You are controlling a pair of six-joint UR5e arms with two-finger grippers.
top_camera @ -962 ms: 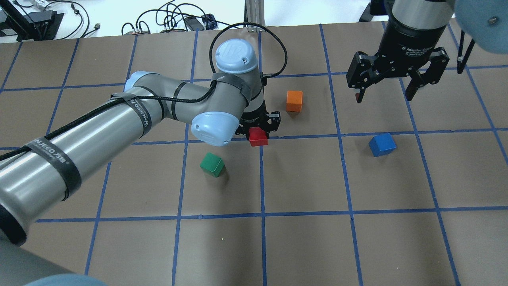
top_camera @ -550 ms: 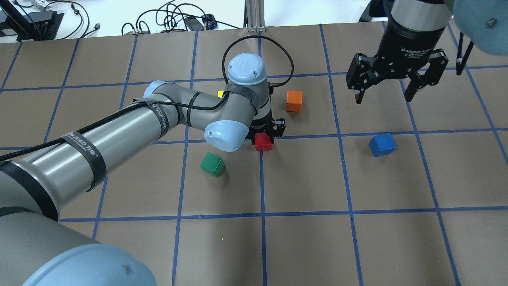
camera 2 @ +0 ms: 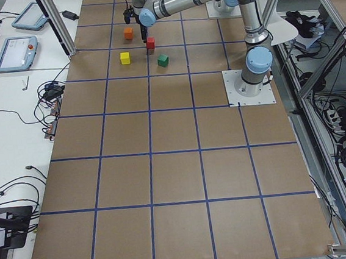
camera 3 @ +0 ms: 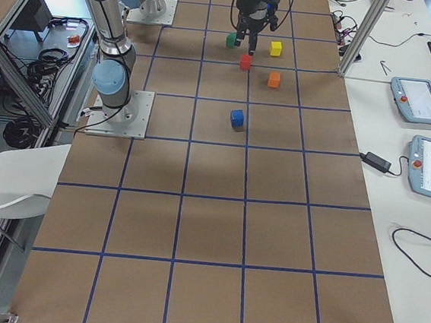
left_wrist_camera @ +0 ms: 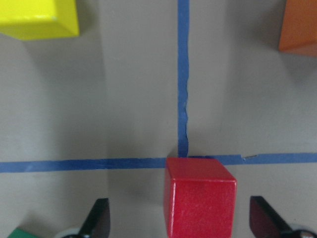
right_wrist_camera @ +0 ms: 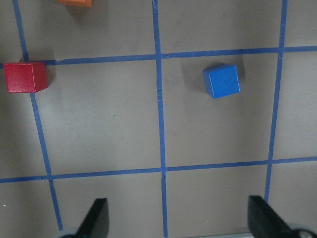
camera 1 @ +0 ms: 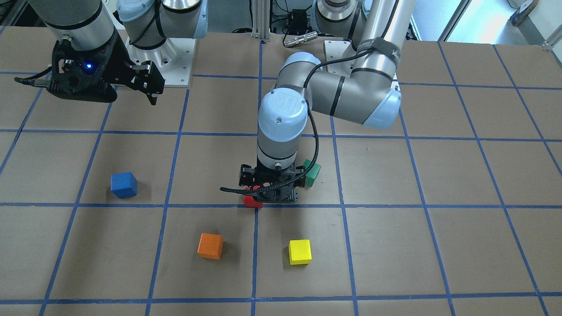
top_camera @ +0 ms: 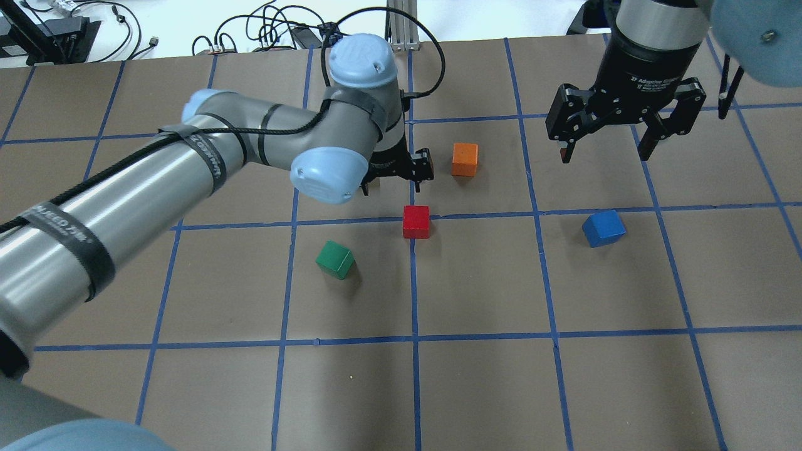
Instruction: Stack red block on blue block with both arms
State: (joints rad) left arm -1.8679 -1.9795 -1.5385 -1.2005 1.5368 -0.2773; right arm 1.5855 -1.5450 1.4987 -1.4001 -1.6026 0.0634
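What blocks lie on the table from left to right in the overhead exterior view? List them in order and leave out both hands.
green block → red block → orange block → blue block

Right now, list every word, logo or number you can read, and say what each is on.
"2F Adaptive G…": black tool body on the right arm; remainder cut off, smaller line below unreadable.
"…JEED" plus blurred characters: black strap on the left arm; its start is unclear.
"UR" logo: left arm's wrist cap.
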